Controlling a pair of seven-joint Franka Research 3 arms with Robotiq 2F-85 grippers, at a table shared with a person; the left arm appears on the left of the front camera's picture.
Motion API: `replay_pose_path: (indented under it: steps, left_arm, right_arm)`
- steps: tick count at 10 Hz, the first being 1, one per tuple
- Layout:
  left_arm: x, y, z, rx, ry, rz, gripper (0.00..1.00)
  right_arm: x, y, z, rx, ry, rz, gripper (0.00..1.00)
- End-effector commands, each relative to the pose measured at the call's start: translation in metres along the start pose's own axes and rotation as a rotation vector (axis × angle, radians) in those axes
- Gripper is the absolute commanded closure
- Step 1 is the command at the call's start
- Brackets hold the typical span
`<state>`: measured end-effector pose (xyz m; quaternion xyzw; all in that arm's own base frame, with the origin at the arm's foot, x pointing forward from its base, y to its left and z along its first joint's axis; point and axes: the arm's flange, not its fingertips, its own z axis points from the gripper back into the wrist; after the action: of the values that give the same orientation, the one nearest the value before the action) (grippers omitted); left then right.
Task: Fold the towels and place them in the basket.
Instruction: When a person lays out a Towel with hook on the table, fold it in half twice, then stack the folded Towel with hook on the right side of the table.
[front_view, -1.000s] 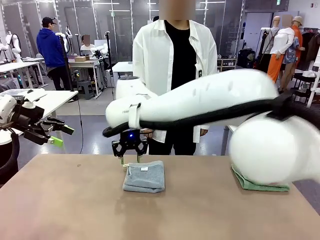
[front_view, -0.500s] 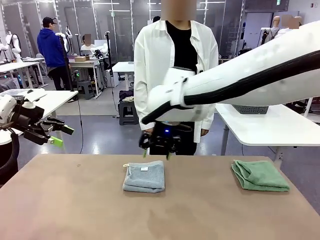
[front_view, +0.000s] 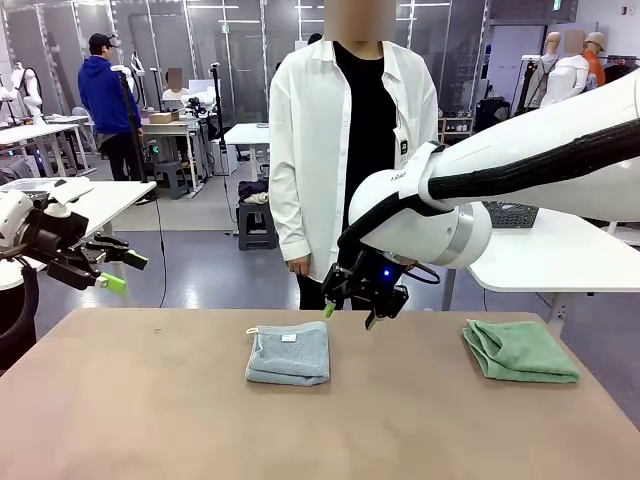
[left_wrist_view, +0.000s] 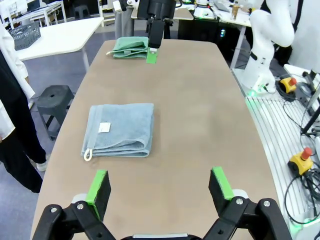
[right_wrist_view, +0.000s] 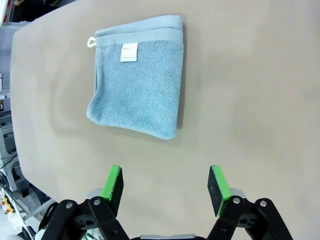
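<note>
Towels on table, well apart: blue-grey towel (front_view: 289, 352) folded mid-table, green towel (front_view: 519, 351) at right. Right gripper (front_view: 349, 314) above table, fingers apart, empty. Left gripper (front_view: 120, 270) spread wide, empty, off table's left end.

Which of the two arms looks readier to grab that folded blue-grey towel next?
Probably the right. Its open end effector hangs just beyond the blue-grey towel, near its far right corner, while the left end effector sits open off the table's left edge.
</note>
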<state>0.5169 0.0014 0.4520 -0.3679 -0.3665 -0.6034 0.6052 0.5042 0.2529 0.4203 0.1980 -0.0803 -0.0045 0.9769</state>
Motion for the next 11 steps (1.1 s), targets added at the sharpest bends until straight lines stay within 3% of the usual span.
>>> replay_pose_path:
  steps: [1,11]
  left_arm:
    - [0.001,0.000,0.001,-0.003,-0.003,-0.002,0.00]
    - [0.001,0.000,0.001,-0.003,-0.003,-0.002,0.00]
  right_arm:
    - [0.004,-0.010,-0.004,-0.004,0.011,0.042,0.15]
    - [0.000,0.000,0.000,0.000,0.000,0.000,0.15]
